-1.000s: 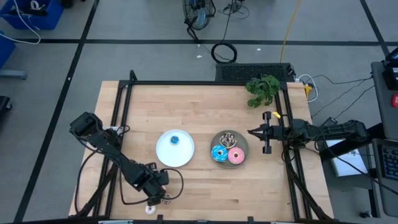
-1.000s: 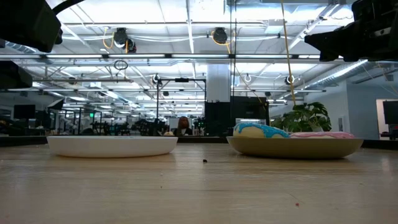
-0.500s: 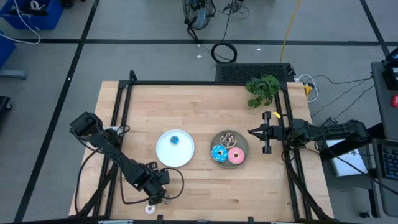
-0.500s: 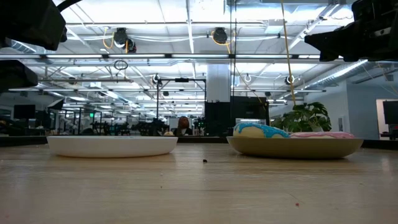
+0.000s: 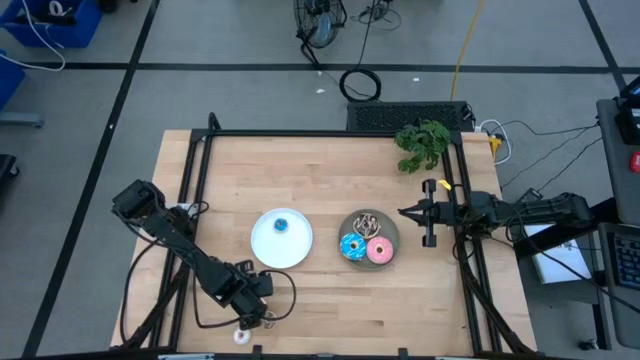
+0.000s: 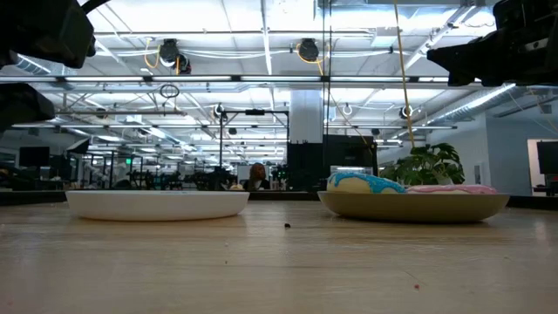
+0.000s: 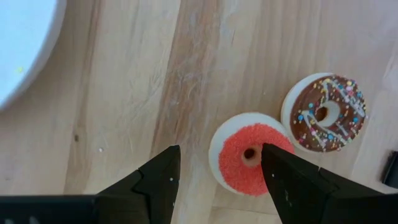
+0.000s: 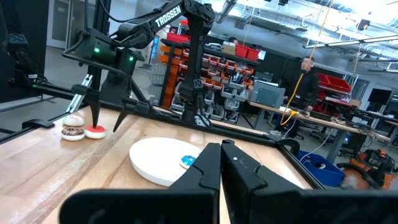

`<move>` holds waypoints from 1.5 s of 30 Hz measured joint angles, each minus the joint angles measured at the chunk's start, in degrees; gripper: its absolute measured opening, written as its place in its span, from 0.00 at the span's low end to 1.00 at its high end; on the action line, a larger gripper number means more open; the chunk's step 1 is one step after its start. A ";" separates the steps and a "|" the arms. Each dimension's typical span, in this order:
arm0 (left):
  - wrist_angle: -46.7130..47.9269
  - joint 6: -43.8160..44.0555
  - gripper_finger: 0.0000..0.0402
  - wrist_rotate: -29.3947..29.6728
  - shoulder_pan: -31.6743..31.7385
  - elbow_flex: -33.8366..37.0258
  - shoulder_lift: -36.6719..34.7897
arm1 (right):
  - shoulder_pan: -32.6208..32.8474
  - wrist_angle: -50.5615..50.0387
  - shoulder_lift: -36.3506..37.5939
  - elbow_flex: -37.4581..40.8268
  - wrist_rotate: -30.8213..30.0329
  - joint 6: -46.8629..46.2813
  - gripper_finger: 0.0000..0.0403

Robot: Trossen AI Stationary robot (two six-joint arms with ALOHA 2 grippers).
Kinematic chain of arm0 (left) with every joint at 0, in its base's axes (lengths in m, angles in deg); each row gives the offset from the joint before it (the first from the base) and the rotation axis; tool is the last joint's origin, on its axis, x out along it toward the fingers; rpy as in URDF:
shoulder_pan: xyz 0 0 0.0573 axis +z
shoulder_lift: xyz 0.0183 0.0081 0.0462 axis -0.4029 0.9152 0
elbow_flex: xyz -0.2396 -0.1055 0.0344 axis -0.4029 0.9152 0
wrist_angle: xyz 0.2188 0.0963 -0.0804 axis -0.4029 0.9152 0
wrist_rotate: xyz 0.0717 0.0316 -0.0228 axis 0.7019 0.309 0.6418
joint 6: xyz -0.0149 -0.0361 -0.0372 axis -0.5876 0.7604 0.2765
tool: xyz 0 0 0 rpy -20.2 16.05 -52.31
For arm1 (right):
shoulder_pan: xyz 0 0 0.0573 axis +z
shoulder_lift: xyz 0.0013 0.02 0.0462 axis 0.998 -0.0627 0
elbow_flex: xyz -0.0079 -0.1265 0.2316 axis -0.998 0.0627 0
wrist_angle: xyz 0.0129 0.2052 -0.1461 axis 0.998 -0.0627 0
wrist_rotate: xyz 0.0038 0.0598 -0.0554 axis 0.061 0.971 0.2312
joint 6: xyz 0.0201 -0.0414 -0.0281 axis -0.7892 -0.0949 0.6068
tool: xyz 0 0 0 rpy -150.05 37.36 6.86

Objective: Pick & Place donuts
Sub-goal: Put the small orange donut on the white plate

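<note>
My left gripper [image 7: 219, 155] hangs open near the table's near edge, fingers pointing down over a tiny red donut [image 7: 250, 162]. A tiny brown sprinkled donut [image 7: 324, 113] lies beside the red one, and a tiny white donut [image 5: 241, 336] lies close by. All three lie flat on the wood. A tiny blue donut [image 5: 281, 224] lies on the white plate [image 5: 268, 250]. The blue sprinkled [image 5: 352, 246], pink [image 5: 379, 250] and brown drizzled [image 5: 366, 219] donuts lie on the grey plate [image 5: 392, 232]. My right gripper [image 5: 404, 212] waits shut, held level to the right of the grey plate.
A green plant [image 5: 424, 144] stands at the table's far right corner. A black frame [image 5: 330, 133] runs along the table's edges. Bare wood stretches between the white plate and the far edge. A person [image 8: 306, 71] shows in the room beyond the table.
</note>
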 joint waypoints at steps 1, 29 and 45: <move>-0.26 -0.37 0.56 0.55 0.00 0.00 0.00 | 0.00 0.00 0.01 0.00 0.00 0.00 0.00; -2.26 -2.84 0.23 -5.00 0.11 -0.09 4.03 | 0.00 0.46 0.02 0.01 0.13 0.02 0.00; 5.03 -13.29 0.04 -4.62 7.51 0.11 -4.39 | 0.00 0.48 0.02 0.01 0.15 0.00 0.00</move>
